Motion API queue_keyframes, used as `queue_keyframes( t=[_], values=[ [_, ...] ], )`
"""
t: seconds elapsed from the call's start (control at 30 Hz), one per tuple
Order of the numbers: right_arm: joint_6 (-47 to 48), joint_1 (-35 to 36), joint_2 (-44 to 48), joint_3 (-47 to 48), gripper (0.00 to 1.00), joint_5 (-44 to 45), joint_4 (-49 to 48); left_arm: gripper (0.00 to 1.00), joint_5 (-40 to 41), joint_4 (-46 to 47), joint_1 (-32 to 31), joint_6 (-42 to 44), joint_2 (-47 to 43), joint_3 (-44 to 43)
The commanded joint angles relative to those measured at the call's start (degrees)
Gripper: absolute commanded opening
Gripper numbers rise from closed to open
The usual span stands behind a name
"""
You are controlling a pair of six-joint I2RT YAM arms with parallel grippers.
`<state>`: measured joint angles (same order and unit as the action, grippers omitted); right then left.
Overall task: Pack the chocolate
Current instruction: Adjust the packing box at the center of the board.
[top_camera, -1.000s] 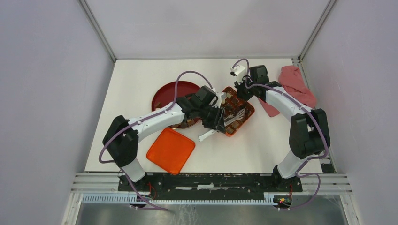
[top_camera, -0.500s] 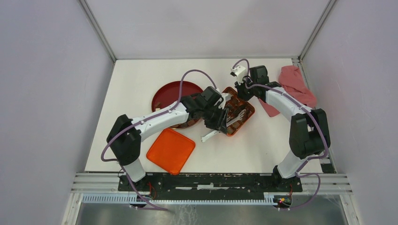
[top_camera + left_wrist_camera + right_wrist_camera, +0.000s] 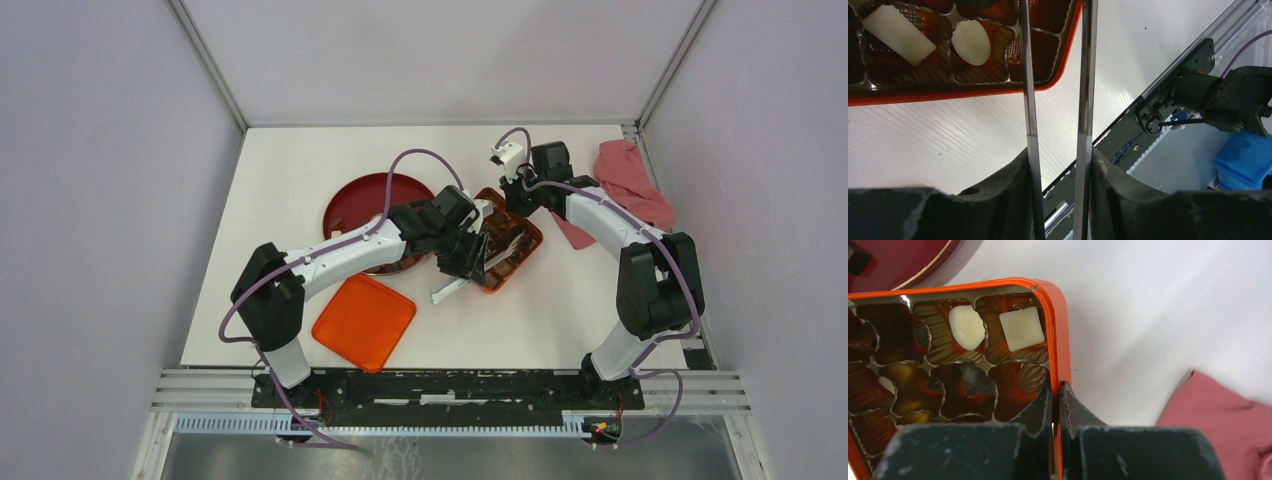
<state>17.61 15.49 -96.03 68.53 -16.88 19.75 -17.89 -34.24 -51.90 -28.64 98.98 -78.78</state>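
Observation:
Cream-white chocolate pieces point(image 3: 1021, 329) point(image 3: 970, 42) lie in compartments of the square orange box point(image 3: 528, 240), among darker pieces point(image 3: 975, 380). My left gripper point(image 3: 468, 255) point(image 3: 1058, 155) is shut on metal tongs point(image 3: 1027, 100), squeezing their two arms partway. The tong tips reach over the box's near rim point(image 3: 948, 92); they are cut off in the left wrist view. My right gripper point(image 3: 512, 192) point(image 3: 1055, 390) is shut on the box's orange rim point(image 3: 1060, 340) at its far corner. More brown chocolate point(image 3: 398, 265) shows on the red plate point(image 3: 360, 200), mostly hidden by the left arm.
The flat orange lid point(image 3: 365, 320) lies near the front left. A pink cloth point(image 3: 625, 180) point(image 3: 1218, 425) is bunched at the back right, close to the right arm. White walls enclose the table on three sides; the metal rail point(image 3: 450, 385) runs along the front.
My left gripper with the tongs has shifted slightly right, further over the box. The right gripper has kept its hold on the rim without moving.

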Motion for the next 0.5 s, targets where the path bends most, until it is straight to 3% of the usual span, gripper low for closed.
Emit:
queue_keyframes(
  t=[0.0,0.2,0.47],
  values=[
    [-2.14,0.18,3.89,0.46,0.0,-2.48,-3.53,0.45,0.62,1.28,-0.29,1.49,-0.02,-2.64],
    [-2.05,0.16,3.9,0.47,0.0,-2.42,-3.57,0.44,1.41,1.09,-0.3,1.49,-1.49,-3.0],
    [-1.22,0.07,3.81,0.2,0.0,-2.89,-3.38,0.41,4.27,0.86,-0.28,0.85,-10.43,-0.21]
  ],
)
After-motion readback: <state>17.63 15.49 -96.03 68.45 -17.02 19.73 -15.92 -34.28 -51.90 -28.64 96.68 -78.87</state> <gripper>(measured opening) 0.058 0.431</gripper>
